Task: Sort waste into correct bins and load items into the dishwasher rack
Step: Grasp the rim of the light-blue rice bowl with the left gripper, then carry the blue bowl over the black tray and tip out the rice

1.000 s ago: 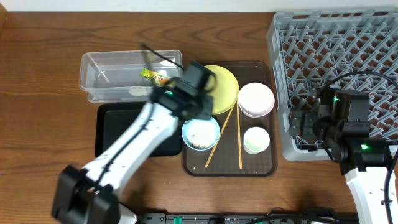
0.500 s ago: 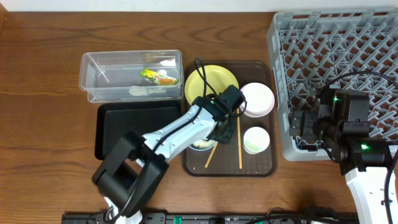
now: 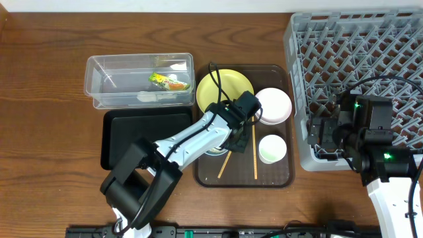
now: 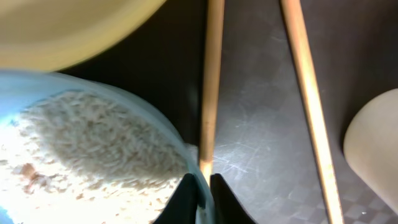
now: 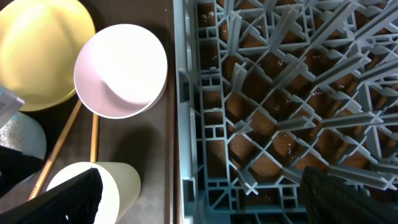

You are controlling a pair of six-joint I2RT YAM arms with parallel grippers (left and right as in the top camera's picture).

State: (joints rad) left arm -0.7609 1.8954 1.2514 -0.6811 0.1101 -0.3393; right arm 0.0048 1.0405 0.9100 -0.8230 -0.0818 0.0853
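Wrapper (image 3: 166, 81) print is too small to read. It lies in the clear tub (image 3: 96, 73), back left, with the black tray (image 3: 119, 139) just in front of the tub.

Left gripper (image 4: 200, 198) is pressed together on the blue bowl (image 4: 56, 84) rim, one finger inside and one outside. That shows only in the left wrist view. Overhead, the arm covers most of the bowl and the fingers can't be made out.

Bowl holds rice (image 4: 87, 143) and sits on the brown tray (image 3: 277, 175). One chopstick (image 4: 211, 81) passes just beside the pinched rim, the other (image 4: 305, 93) is further right. Plate (image 4: 62, 25) and cup (image 4: 373, 149) are cut off at the frame edges.

Right gripper (image 5: 205, 199) is spread wide with nothing in it, over the rack (image 5: 280, 93) at its left wall. Its fingers are cropped at the bottom corners. Right wrist also shows the pink bowl (image 5: 121, 68) on the tray, between plate and rack.

Rack runs out of frame at the right overhead.
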